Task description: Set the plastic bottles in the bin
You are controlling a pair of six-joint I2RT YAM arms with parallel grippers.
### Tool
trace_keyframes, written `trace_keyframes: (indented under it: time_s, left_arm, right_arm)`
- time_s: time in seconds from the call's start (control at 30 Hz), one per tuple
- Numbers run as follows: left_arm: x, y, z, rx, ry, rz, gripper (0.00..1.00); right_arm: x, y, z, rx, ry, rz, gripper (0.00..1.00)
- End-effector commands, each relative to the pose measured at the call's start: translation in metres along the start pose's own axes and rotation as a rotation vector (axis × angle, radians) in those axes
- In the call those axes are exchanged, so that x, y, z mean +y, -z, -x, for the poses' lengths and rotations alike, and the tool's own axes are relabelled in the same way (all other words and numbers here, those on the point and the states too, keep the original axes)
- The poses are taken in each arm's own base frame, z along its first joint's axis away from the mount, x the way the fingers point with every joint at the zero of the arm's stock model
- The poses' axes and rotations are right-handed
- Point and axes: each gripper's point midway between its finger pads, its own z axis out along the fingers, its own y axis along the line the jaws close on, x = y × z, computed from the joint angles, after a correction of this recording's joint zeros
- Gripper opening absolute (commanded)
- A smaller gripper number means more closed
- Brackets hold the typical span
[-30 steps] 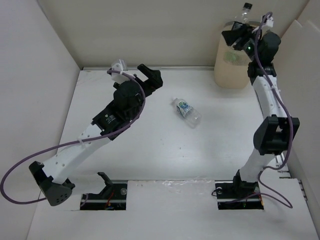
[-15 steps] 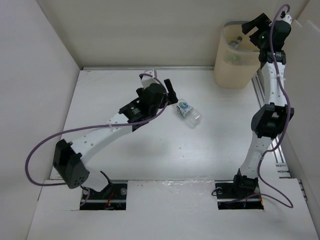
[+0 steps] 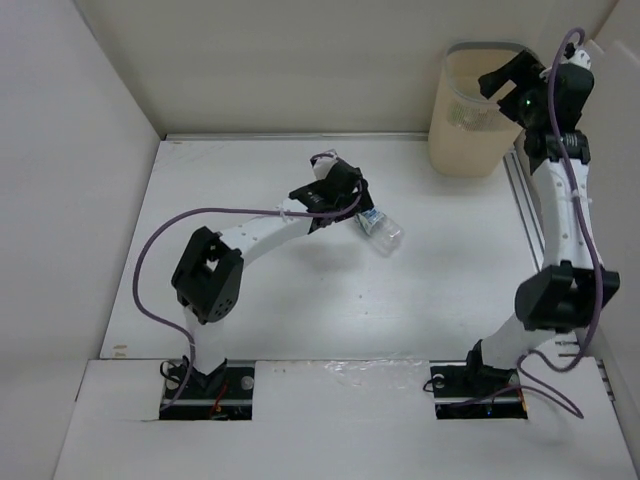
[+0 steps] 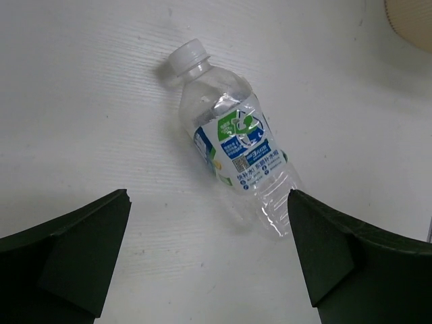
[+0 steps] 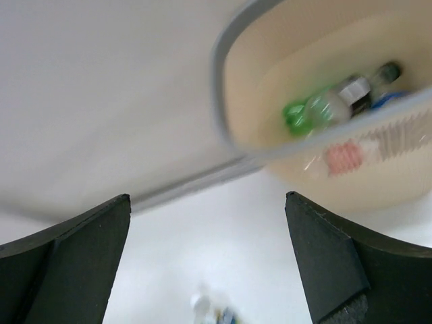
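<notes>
One clear plastic bottle (image 3: pixel 381 229) with a white cap and a blue-green label lies on its side mid-table; the left wrist view shows this bottle (image 4: pixel 237 143) just ahead of the jaws. My left gripper (image 3: pixel 352 198) hovers open right beside it, and the left gripper (image 4: pixel 209 250) has nothing between its fingers. The beige bin (image 3: pixel 448 120) stands at the back right. My right gripper (image 3: pixel 507 78) hangs open and empty at its rim. In the right wrist view several bottles, one green bottle (image 5: pixel 295 112) among them, lie inside the bin (image 5: pixel 221 81) past the right gripper (image 5: pixel 206 250).
White walls close in the table on the left, back and right. A rail (image 3: pixel 520 205) runs along the table's right edge beside the right arm. The bin's corner (image 4: pixel 412 20) shows at the top right of the left wrist view.
My right gripper opened over the bin and the bottle it held dropped in. The left arm swung right across the table up to the lying bottle, staying open.
</notes>
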Motion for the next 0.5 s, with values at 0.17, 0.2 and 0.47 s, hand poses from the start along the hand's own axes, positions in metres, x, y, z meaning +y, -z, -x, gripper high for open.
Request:
trace_keyframes:
  time_s: [0.17,0.2,0.47]
  left_arm:
    - [-0.039,-0.044,0.003,0.035,0.179,-0.097,1.00]
    - [-0.039,-0.048,0.001,0.039,0.186,-0.092,1.00]
    - [-0.036,-0.086,-0.018,0.059,0.323,-0.045,1.00]
  right_arm:
    - [0.040,0.084,-0.071,0.082,0.113,0.320,1.00]
    - [0.038,0.086,-0.074,0.082,0.113,0.320,1.00]
    - [0.038,0.090,-0.114,0.171,0.126,0.368,1.00]
